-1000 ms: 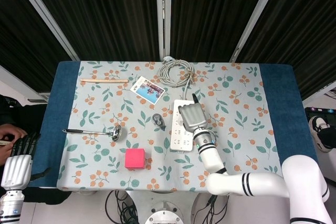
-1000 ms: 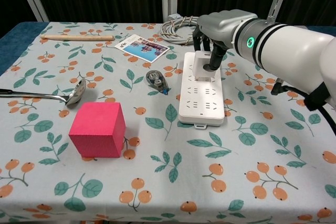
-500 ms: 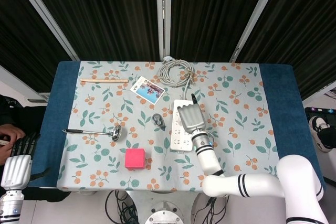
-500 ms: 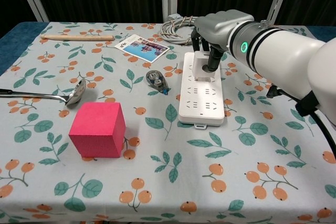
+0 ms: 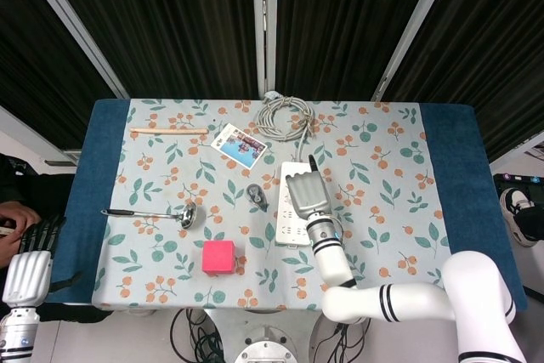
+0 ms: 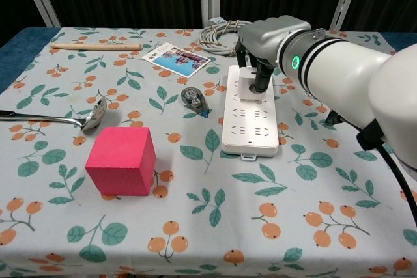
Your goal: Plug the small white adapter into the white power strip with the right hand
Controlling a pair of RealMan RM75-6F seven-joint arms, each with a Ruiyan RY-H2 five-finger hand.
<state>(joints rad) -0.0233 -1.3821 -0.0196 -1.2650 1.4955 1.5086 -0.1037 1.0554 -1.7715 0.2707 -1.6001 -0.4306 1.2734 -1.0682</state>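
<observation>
A: Where does the plugging stand?

B: The right hand [image 6: 260, 53] is over the far end of the white power strip [image 6: 249, 128], fingers curled down around the small white adapter [image 6: 248, 83]. The adapter sits upright on the strip's far sockets, held between the fingers. From the head view the hand covers it completely, so only the chest view shows it.

A: Is it fully seated?

B: Hard to say. Its base looks level with the strip's face, but the prongs are hidden, so I'd judge it as seating or nearly seated.

A: How should the push go?

B: Straight down, keeping the adapter square to the strip. Any tilt toward the near or far side could jam the prongs. The strip lies loose on the tablecloth [image 6: 313, 213], so sideways force may slide it toward the coiled cable [image 6: 221, 36] at the far edge.

A: And the other hand?

B: The left hand [image 5: 30, 263] hangs off the table's near left corner, holding nothing that I can see; whether its fingers are spread or curled I cannot tell
</observation>
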